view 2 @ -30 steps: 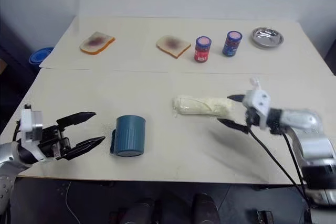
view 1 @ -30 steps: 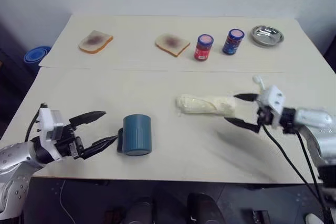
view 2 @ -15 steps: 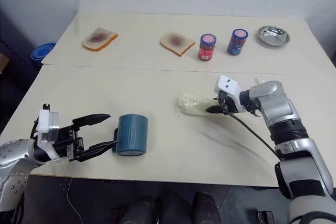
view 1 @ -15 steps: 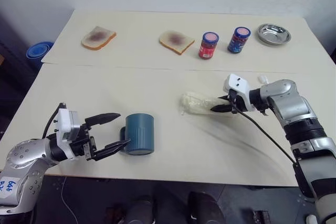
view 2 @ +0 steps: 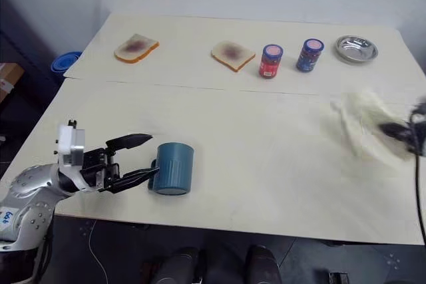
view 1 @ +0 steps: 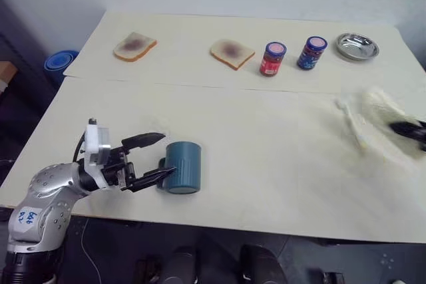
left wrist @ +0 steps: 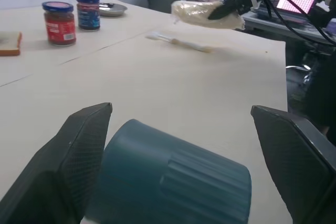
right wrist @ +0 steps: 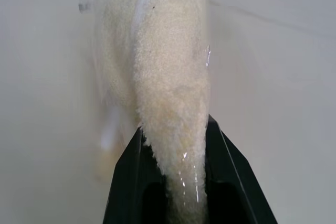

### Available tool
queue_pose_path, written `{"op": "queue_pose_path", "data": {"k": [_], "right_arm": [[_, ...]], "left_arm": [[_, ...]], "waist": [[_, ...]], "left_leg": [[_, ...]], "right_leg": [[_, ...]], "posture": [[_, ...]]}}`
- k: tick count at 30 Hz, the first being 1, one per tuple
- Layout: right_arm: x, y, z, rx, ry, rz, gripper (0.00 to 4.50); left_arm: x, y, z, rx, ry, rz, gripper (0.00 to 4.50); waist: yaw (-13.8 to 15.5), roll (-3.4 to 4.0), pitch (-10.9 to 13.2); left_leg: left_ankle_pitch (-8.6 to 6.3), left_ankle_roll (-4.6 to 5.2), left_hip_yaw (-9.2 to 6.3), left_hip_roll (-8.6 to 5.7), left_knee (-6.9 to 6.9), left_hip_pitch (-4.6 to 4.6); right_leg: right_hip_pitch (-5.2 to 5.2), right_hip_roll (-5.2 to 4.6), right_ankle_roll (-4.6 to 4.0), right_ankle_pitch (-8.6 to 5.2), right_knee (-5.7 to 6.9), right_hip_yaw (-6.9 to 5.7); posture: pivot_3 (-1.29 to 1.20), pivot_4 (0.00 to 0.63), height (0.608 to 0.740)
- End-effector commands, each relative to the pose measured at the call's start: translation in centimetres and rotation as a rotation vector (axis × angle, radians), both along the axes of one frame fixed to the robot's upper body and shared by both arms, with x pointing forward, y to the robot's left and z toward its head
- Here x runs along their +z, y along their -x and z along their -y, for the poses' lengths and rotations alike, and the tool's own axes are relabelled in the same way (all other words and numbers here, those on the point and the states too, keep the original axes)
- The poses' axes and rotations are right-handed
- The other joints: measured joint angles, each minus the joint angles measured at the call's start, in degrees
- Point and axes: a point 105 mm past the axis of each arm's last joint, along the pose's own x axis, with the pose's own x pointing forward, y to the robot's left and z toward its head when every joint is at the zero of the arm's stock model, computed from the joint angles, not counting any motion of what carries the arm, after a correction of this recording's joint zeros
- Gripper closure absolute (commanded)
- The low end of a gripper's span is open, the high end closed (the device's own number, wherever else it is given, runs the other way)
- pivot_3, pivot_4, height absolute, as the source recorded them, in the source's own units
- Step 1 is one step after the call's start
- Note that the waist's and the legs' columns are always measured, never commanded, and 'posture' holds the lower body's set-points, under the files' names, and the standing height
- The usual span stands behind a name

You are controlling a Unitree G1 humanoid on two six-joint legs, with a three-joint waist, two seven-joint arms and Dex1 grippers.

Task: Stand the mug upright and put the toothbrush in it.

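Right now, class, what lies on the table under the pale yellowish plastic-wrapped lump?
The lump, pinched in the shut right gripper, hangs clear of the cream table. Roughly below it lies the slim white toothbrush, uncovered. The lump's underside cannot be seen.

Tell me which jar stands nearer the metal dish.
The blue jar. It stands right beside the metal dish, while the red jar sits on its far side, closer to the toast.
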Motion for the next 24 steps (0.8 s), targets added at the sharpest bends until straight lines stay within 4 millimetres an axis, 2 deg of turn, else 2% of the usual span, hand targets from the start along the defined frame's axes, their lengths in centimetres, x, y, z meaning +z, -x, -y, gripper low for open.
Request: {"op": "queue_pose_path", "data": {"k": [1,3,6,10,12,15,18,22,24], "right_arm": [[-0.5,0.4,1.6,-0.068,0.046,0.051,3.77],[-1.0,0.6,2.2,-0.093,0.062,0.061,3.22],[-0.7,0.9,2.6,-0.093,0.076,0.091,2.2],[2.1,1.3,2.1,0.009,0.201,0.225,0.85],[3.4,1.7,0.3,0.152,0.291,0.326,0.15],[4.3,2.7,-4.8,0.477,0.284,0.485,0.03],[2.9,2.8,-9.1,0.658,0.213,0.508,0.03],[0.5,3.5,-16.7,0.996,0.169,0.557,0.03],[-0.1,3.9,-19.4,1.095,0.088,0.586,0.03]], "left_arm": [[0.5,-0.3,0.1,-0.008,-0.005,0.024,0.0],[0.4,-0.6,-0.1,0.005,-0.006,0.018,0.0],[0.3,-1.0,-0.8,0.036,-0.01,-0.001,0.0],[-0.4,-2.0,-3.4,0.163,-0.008,-0.095,0.0],[-1.0,-2.2,-5.2,0.23,-0.026,-0.11,0.0],[-2.2,-2.3,-8.2,0.363,-0.08,-0.147,0.0],[-3.0,-2.0,-10.9,0.494,-0.116,-0.215,0.0],[-4.4,-0.6,-13.5,0.667,-0.211,-0.427,0.0],[-4.5,0.0,-14.4,0.759,-0.228,-0.501,0.0]], "waist": [[-1.0,0.02,0.0],[-1.59,0.03,0.01],[-2.06,0.13,0.03],[-1.84,0.11,0.04],[-1.65,0.11,0.04],[-1.5,0.01,0.08],[-1.32,-0.21,0.12],[-1.2,-0.25,0.14],[-1.09,-0.21,0.16]], "left_leg": [[0.01,-0.01,0.13,0.04,-0.03,0.04],[0.08,-0.1,0.42,0.08,-0.29,0.27],[0.08,-0.11,0.78,0.16,-0.5,0.63],[0.08,-0.11,0.75,0.17,-0.47,0.64],[0.08,-0.11,0.76,0.17,-0.48,0.64],[0.06,-0.09,0.75,0.18,-0.51,0.7],[0.03,-0.13,0.65,0.31,-0.5,0.75],[0.0,-0.12,0.3,0.28,-0.46,0.76],[-0.01,-0.12,0.26,0.24,-0.46,0.76]], "right_leg": [[-0.01,0.03,0.0,0.0,0.0,0.05],[-0.01,0.04,0.01,0.0,0.02,0.14],[-0.01,-0.01,0.0,0.0,0.16,0.25],[-0.01,-0.01,0.0,0.0,0.15,0.28],[-0.01,-0.01,0.01,0.0,0.14,0.31],[-0.01,0.01,0.01,0.0,0.08,0.39],[0.04,0.1,0.01,0.0,0.06,0.4],[0.03,0.0,0.0,0.0,0.17,0.43],[0.03,-0.05,0.0,0.0,0.19,0.44]], "posture": [[0.0,0.15,0.74],[0.0,0.15,0.74],[0.0,0.15,0.74],[0.0,0.15,0.74],[0.0,0.15,0.74],[0.0,0.15,0.74],[0.0,0.15,0.74],[0.0,0.15,0.74],[0.0,0.15,0.74]]}}
